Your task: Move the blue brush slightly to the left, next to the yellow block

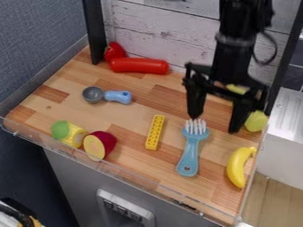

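Note:
The black gripper [214, 123] hangs at the right of the wooden counter, its two fingers spread wide with nothing held between them. Just below it lies a blue brush [190, 153], white bristles towards the gripper. A yellow perforated block [155, 132] is left of the brush, and a yellow banana [238, 166] is to its right. Beside the right finger sits a yellow-green fruit [256, 121]. Another yellowish object [238, 88] is partly hidden behind the gripper.
A grey scoop with a blue handle [118, 96] lies at the left. Red toy pieces [139, 65] rest along the back wall. A green and yellow piece [68, 134] and a dark red cut piece [99, 145] lie near the clear front edge [137, 179].

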Controlling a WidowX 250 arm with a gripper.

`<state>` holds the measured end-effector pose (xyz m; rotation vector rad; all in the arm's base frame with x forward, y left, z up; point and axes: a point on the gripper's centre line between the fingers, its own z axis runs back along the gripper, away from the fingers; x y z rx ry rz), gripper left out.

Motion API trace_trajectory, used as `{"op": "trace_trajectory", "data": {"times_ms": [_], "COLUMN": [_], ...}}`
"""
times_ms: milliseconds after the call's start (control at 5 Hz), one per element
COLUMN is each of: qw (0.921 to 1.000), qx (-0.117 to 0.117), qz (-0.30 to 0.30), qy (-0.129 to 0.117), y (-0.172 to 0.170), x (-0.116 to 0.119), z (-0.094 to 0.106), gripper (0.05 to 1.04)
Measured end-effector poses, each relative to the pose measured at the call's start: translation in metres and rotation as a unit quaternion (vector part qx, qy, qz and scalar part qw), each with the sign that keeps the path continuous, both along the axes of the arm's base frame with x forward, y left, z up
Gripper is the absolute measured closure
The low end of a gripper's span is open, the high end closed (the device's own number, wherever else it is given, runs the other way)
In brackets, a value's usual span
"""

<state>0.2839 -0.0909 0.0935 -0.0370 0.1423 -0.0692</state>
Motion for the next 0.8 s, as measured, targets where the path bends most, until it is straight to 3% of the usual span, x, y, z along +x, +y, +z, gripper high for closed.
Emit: {"op": "trace_trajectory", "data": {"times_ms": [200,400,800], "qw": [0.9989,0.9962,0.9978], "qx": [0.002,-0.001,-0.012], "qz": [0.046,0.087,0.066], "qy": [0.002,-0.004,0.002], "y": [0.006,0.03,0.102], "x": [-0.001,0.013,0.074], "z": [0.019,0.034,0.04], "gripper": [0.083,0.083,0.089]}}
